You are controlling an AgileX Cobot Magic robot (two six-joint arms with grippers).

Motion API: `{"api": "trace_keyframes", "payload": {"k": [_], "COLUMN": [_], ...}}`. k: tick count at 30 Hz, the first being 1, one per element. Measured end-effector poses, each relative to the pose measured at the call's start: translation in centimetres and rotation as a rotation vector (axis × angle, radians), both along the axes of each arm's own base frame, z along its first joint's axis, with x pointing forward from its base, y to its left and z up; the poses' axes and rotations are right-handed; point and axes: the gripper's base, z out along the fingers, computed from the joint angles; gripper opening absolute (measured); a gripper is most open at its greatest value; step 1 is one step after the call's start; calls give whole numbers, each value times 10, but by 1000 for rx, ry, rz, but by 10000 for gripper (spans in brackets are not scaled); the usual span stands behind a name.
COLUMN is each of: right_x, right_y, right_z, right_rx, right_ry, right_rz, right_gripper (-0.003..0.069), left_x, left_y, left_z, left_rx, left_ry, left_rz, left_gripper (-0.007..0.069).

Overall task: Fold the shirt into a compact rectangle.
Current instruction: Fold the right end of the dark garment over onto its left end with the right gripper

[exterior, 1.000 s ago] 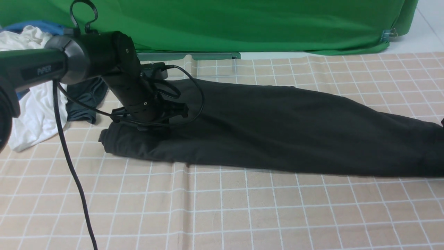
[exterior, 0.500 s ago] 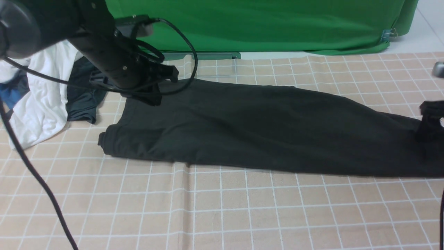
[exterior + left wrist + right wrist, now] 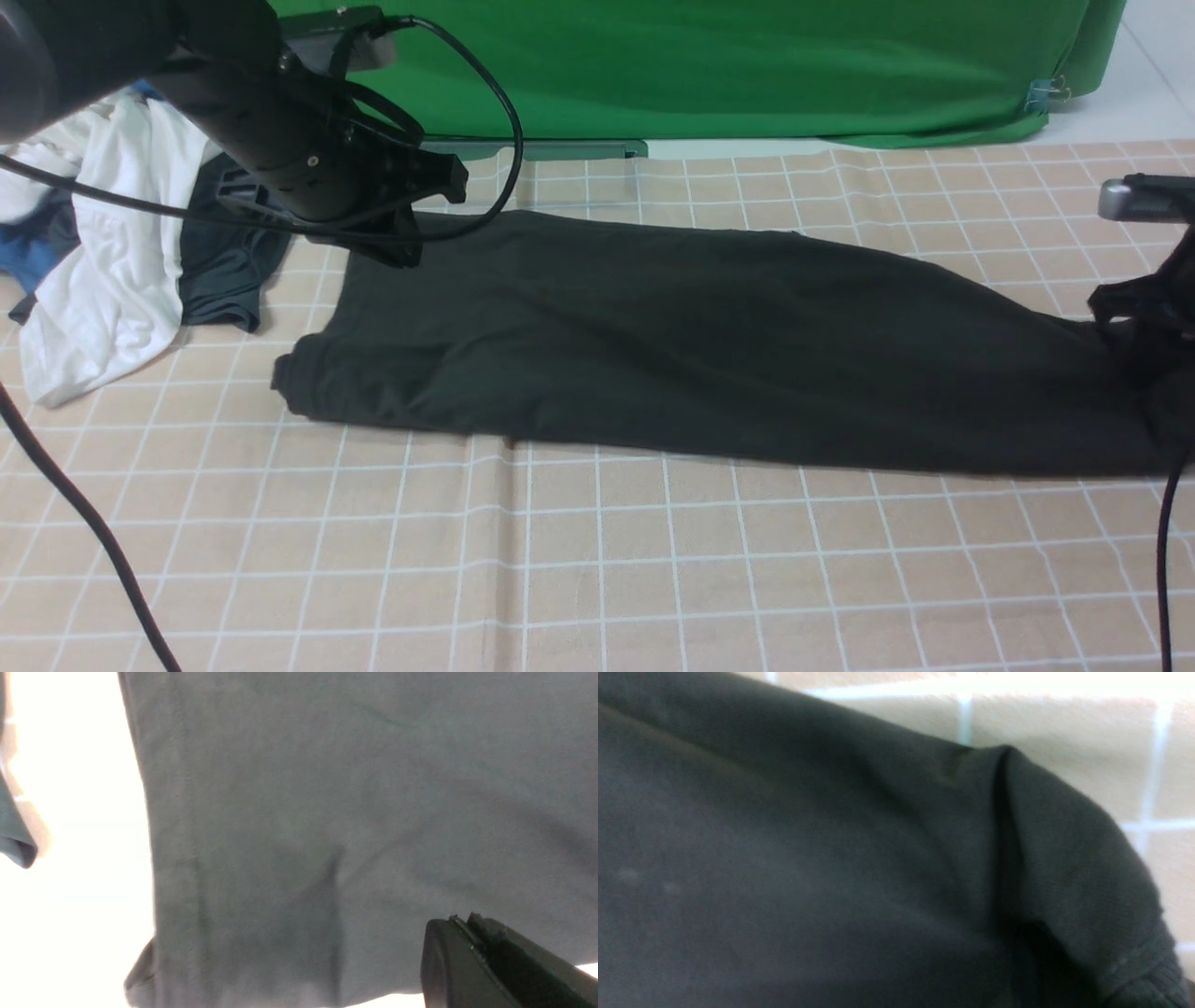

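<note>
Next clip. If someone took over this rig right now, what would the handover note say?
Left gripper: fingers shut, raised well above the shirt's left end; whether cloth is pinched is unclear.
Right gripper: at the shirt's right end; open or shut cannot be told.
Shirt: a long narrow band across the checked cloth, with the pile of other clothes to its left.
Done: sides appear folded in lengthwise.
Left: fold the band end over end into a compact rectangle.

shirt (image 3: 709,345): right end cut off | right hand (image 3: 1143,322): partly out of frame, jaws unseen
</note>
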Motion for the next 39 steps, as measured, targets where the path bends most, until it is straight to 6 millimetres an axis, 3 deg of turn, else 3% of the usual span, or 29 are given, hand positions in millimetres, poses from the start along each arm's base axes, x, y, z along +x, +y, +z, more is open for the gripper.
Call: {"api": "trace_keyframes", "payload": {"k": [4,7,11,16,20,25,29,33,34,35,36,39], "right_x": [-6,-9,-10,-8,-8,-3,2,6,6,8,9,13], "right_y": [-26,-34,-32,-27,-26,-26,-17,14,16,38,44,87], "right_z": [31,42,43,44,45,59,82,105,106,112,115,124], "right_rx": [-60,-80,-82,-83,-86,-81,-6,120,119,162,174,230], "right_ry": [-7,6,16,15,16,7,-75,-162,-164,-183,-189,-216], "right_rz": [-74,-85,-79,-67,-63,-68,-86,-39,-33,10,20,103], "right_gripper": [115,115,115,115,115,115,115,115,115,115,115,115], "left_x": [0,1,8,19,18,16,15,8,8,2,-1,-12], "left_y": [0,-2,-7,-10,-5,-4,-1,11,12,18,21,33], "left_z": [0,-3,-23,-74,-99,-102,-91,-53,-53,-29,-18,14], "left_rx": [1,-16,-43,3,72,93,106,97,96,84,77,64], "left_ry": [1,6,66,192,314,347,318,230,230,175,149,66], "left_rz": [0,5,-9,-18,19,50,47,66,68,81,89,114], "left_gripper": [19,19,19,19,19,19,19,19,19,19,19,19]}}
